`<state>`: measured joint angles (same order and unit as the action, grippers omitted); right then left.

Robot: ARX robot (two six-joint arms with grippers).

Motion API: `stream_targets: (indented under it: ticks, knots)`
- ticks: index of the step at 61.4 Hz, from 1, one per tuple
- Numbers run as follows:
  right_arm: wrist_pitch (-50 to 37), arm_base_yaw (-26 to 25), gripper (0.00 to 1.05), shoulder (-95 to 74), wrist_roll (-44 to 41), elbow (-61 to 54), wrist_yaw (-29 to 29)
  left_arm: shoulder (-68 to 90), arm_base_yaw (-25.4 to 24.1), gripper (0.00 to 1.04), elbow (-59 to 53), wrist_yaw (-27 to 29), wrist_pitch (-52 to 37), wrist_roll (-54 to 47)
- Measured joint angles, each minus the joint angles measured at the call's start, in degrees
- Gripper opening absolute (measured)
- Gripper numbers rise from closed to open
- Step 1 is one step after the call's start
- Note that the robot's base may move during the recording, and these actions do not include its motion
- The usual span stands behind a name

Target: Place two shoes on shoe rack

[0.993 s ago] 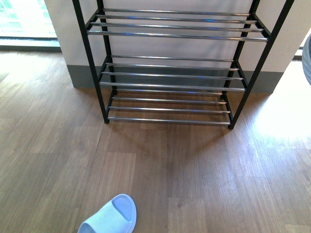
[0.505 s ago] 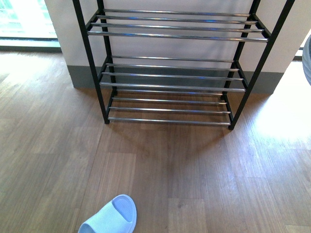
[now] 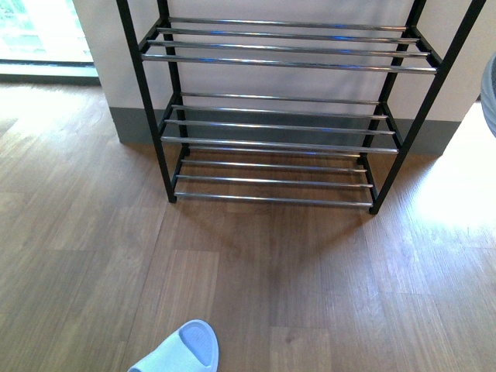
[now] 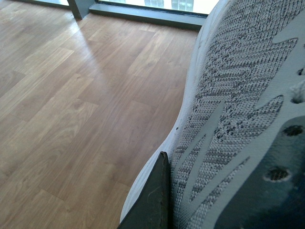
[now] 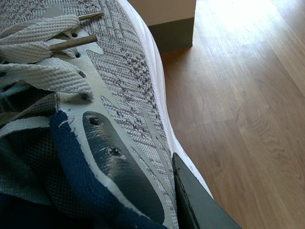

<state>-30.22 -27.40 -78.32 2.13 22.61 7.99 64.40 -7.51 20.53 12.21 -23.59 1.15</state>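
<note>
Since the earlier front frame the whole scene has slid a little down and right: the shoe rack [image 3: 279,144] sits lower in view, and the pale blue slipper [image 3: 182,353] has sunk closer to the bottom edge.

Neither shoe is on the rack. The left-hand shoe [image 4: 238,95] fills the left wrist view, clear of the floor, showing grey knit with smooth grey overlay strips and a thick white sole. One of the left fingers [image 4: 155,200], dark and flat, presses against its side. The partner finger is hidden, yet the shoe hangs gripped.

The right-hand shoe [image 5: 124,71] fills the right wrist view in the same way, with grey-white laces [image 5: 38,71], a navy lining [image 5: 71,157] and punched eyelets. One of the right fingers [image 5: 195,200] lies against its outer side by the white sole, closed on it.

The rack stands upright against the wall [image 3: 101,46], its black posts carrying three visible tiers of bare chrome bars. The wooden plank floor [image 3: 271,287] runs beneath it, brightly sunlit at the right. A grey skirting [image 3: 132,124] lines the wall's foot, and a window [image 3: 39,27] glows at the far left.
</note>
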Motion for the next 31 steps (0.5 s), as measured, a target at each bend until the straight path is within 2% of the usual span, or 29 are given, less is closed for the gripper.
stream_targets:
  ticks: [31]
  knots:
    - [0.0, 0.28, 0.01, 0.0, -0.02, 0.0, 0.52, 0.0, -0.13, 0.02, 0.0, 0.39, 0.0, 0.0]
